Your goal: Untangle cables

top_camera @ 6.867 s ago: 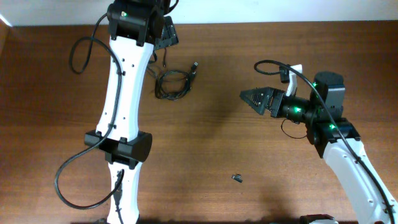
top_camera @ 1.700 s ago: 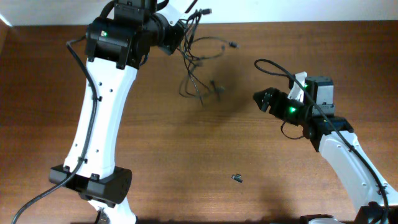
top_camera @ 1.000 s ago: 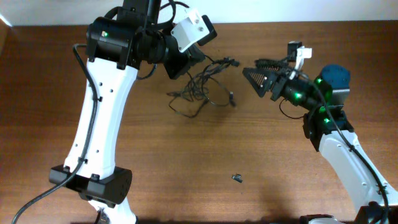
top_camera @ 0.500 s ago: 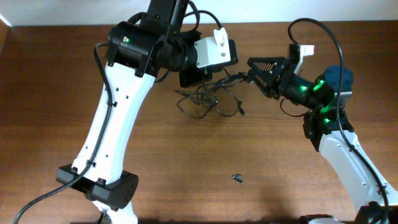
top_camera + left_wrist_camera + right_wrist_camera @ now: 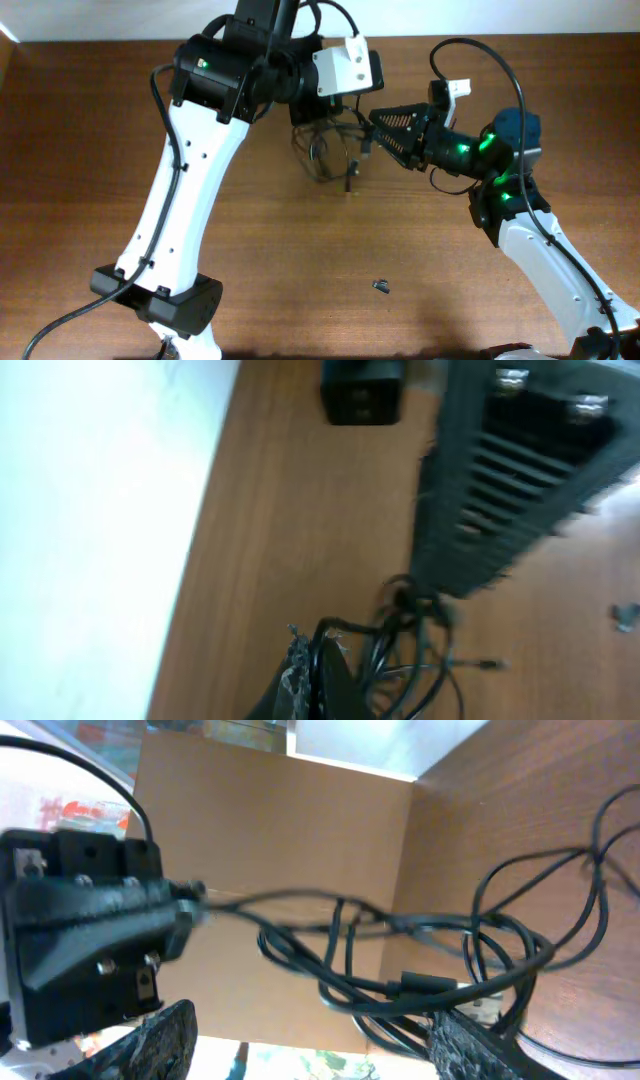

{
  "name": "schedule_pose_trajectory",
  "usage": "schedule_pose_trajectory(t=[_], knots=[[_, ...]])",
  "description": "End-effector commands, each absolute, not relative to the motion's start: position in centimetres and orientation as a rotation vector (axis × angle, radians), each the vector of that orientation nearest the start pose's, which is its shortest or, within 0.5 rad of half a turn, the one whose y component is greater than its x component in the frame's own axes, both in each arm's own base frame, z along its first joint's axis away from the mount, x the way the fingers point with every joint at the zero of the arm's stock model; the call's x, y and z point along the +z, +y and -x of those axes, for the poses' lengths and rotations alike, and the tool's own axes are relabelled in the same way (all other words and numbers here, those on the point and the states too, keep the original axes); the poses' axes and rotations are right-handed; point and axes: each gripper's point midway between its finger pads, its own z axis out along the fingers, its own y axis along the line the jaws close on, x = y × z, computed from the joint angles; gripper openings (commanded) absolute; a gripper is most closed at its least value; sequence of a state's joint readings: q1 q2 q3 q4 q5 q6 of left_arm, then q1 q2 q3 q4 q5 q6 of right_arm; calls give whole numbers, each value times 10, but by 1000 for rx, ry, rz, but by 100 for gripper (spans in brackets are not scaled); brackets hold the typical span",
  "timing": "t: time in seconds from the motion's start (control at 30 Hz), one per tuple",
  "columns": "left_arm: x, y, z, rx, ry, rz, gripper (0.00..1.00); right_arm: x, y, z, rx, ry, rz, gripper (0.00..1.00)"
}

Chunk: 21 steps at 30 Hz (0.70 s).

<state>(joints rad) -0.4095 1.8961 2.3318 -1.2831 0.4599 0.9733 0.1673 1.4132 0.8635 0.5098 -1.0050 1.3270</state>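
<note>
Cables (image 5: 330, 152) hang in a tangled black bundle over the far middle of the table (image 5: 100, 150), looped over one another, with a small plug (image 5: 351, 184) dangling at the low end. From overhead it cannot be told whether the lowest loops touch the wood.

The top of the bundle is gathered at the left tool (image 5: 312, 110), which sits under the white camera block (image 5: 345, 68) of its wrist. In the left wrist view, which is blurred, the cables (image 5: 400, 655) bunch against that tool's dark finger at the bottom edge. Seen from the right wrist, the left tool (image 5: 185, 900) looks pressed together on one strand, which leaves its tip and runs rightward into the cables (image 5: 400, 955).

The right tool (image 5: 375, 133) points leftward at the bundle from just beside it, jaws spread. In its own camera the right tool (image 5: 312, 1025) shows its two fingers (image 5: 150, 1040) wide apart at the lower corners. Several loops, one carrying a slim connector (image 5: 425, 985), cross the gap between them unpinched.

A small dark piece (image 5: 381, 287) lies well apart on the near part of the table. A pale wall (image 5: 90, 510) runs along the table's far edge.
</note>
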Motion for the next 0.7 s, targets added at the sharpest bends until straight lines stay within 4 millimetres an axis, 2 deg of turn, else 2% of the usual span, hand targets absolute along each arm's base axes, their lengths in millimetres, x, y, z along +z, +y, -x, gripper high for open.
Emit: schedule_pose_trajectory(t=[0.0, 0.07, 0.23, 0.3, 0.43, 0.53, 0.6, 0.67], knots=[[372, -243, -395, -217, 1708, -1484, 0, 290, 212, -351, 1840, 1990, -114, 75], [383, -249, -402, -273, 1721, -1380, 0, 280, 211, -353, 1792, 2013, -109, 75], [405, -278, -377, -530, 1550, -1429, 0, 245, 203, -360, 1662, 2121, -224, 75], [408, -282, -372, -572, 1523, -1438, 0, 237, 200, -362, 1630, 2145, -269, 75], [398, -270, -386, -450, 1605, -1412, 0, 247, 201, -365, 1632, 2096, -223, 71], [383, -254, -397, -326, 1713, -1390, 0, 273, 206, -363, 1669, 1988, -71, 71], [376, -251, -395, -324, 1747, -1397, 0, 292, 208, -362, 1670, 1901, 24, 71], [374, -254, -388, -365, 1751, -1413, 0, 296, 206, -366, 1648, 1874, 16, 72]])
